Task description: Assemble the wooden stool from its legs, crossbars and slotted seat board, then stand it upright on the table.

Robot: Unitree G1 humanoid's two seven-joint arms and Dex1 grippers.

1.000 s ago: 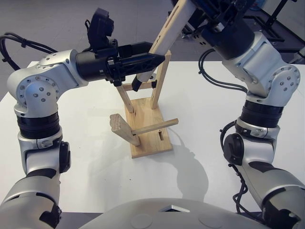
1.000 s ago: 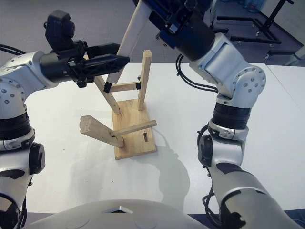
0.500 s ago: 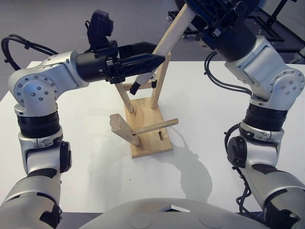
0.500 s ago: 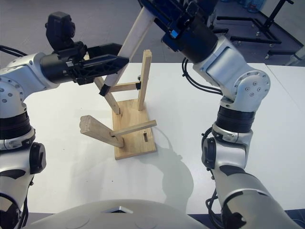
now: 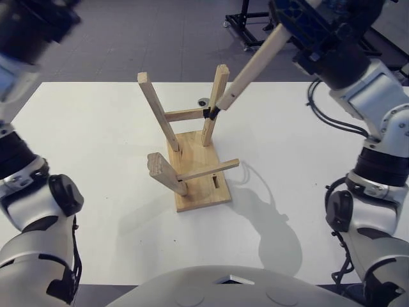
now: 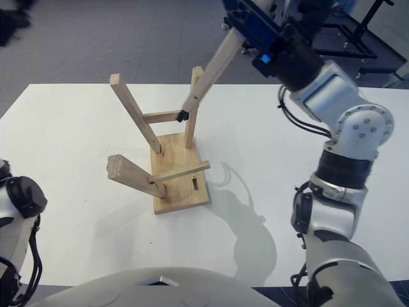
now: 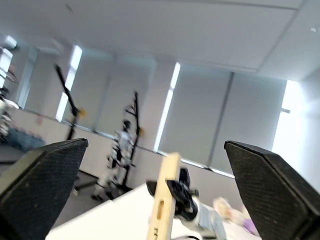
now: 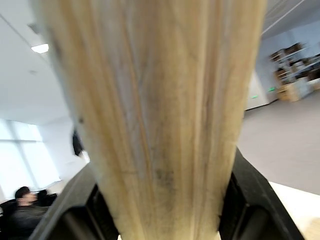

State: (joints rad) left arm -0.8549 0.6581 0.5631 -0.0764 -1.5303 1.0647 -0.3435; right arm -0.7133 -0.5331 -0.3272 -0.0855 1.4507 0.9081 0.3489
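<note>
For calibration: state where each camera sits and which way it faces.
Left eye: on the head, looking down at table, seat board; left arm, right arm show.
Right eye: beside it; shares that scene.
Left wrist: on that arm, facing up into the room past open left fingers.
Right wrist: on that arm, looking along the held leg between right fingers.

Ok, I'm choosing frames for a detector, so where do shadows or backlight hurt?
Left eye view: a clear grey shadow on the white table beside the seat board. Left wrist view: bright windows behind turn the left gripper and its fingers into dark silhouettes. Right wrist view: a ceiling lamp glows beside the leg, evenly lit.
</note>
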